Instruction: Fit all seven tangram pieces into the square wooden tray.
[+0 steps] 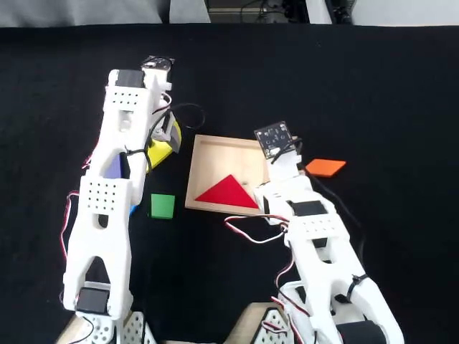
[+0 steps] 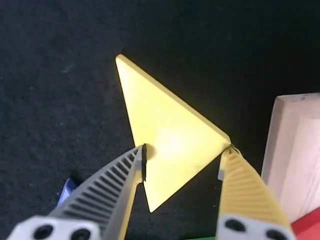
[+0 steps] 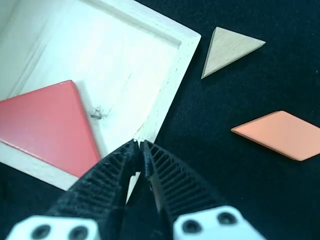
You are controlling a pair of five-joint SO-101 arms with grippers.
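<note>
The square wooden tray [image 1: 208, 140] lies flat near the middle of the black tabletop [image 1: 373, 86]. It holds one piece, a large red triangle [image 1: 228, 192], whose long side runs along the tray's near rim. The left gripper [image 2: 185, 150] is just off the tray's left rim, toward the tabletop's left edge. Its fingers [image 2: 125, 172] are spread around a large yellow triangle [image 2: 165, 135], one tip against a long edge and the other at a corner, not yet pinching the piece between them. A green square [image 1: 163, 206] lies on the tabletop just outside the tray's near left corner. Under the left arm, a blue piece [image 1: 133, 209] and a pale purple piece [image 1: 115, 166] are only partly visible. The right gripper [image 3: 140, 145] has its fingers pressed together with nothing between them, the tips over the tray's right rim. Toward the tabletop's right edge, an orange parallelogram [image 3: 280, 135] lies flat, clear of the tray. A small plain-wood triangle [image 3: 230, 50] lies near the tray's corner, apart from the rim.
</note>
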